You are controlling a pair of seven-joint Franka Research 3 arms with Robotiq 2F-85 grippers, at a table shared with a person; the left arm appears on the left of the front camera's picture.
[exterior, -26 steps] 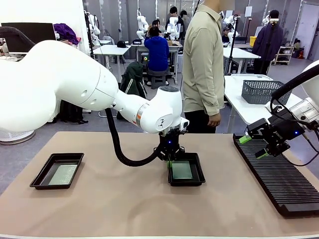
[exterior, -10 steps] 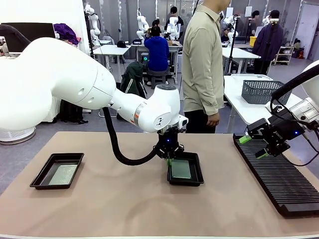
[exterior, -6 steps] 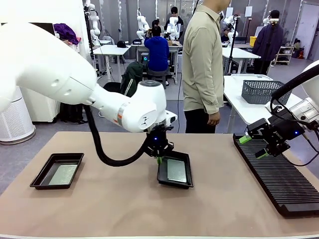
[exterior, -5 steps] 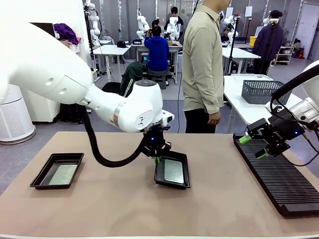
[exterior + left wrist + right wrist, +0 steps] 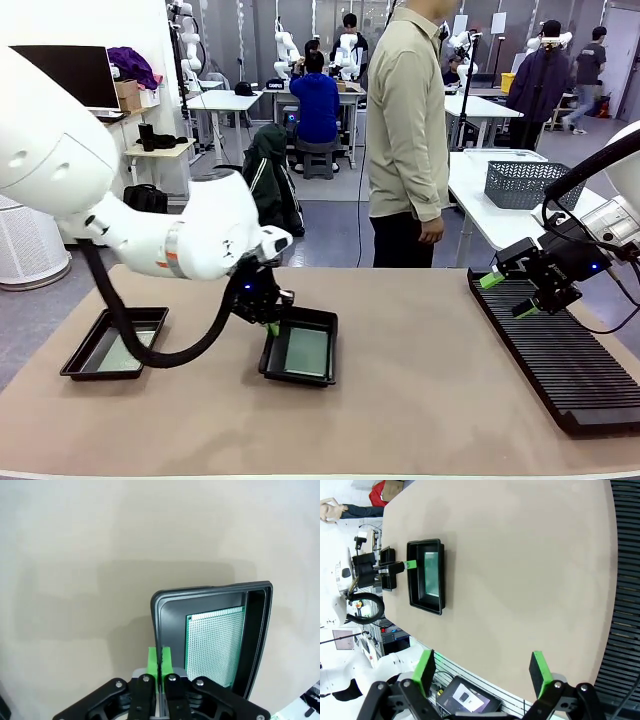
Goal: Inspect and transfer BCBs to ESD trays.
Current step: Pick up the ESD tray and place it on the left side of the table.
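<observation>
— Two trays on the bench (image 5: 420,400), front view first: where do they lie from the left pincer (image 5: 266,326)?
— That pincer is pinched shut on the near-left rim of the middle ESD tray (image 5: 299,348), which has a PCB (image 5: 306,352) lying flat in it. The other ESD tray (image 5: 112,343), also with a board (image 5: 118,352) inside, sits well apart toward the robot's left, partly behind the arm's cable. So the free spot beside it lies leftward from the pincer.
— And the tray's long axis?
— Roughly front to back, slightly skewed. The right pincer (image 5: 505,297) hangs wide open and empty over the slotted rack (image 5: 560,360), far from both trays, so the left arm is clearly the nearer one.
— Left wrist view?
— The green pads (image 5: 160,661) are pressed together on the tray's wall (image 5: 159,625), with the board to one side of them, its long edge running along the fingers' direction.
— Right wrist view?
— Its own fingers (image 5: 426,670) stand spread with nothing between them; the gripped tray (image 5: 426,576) shows far across the bench. I'd judge the next move keeps to the left arm.
</observation>
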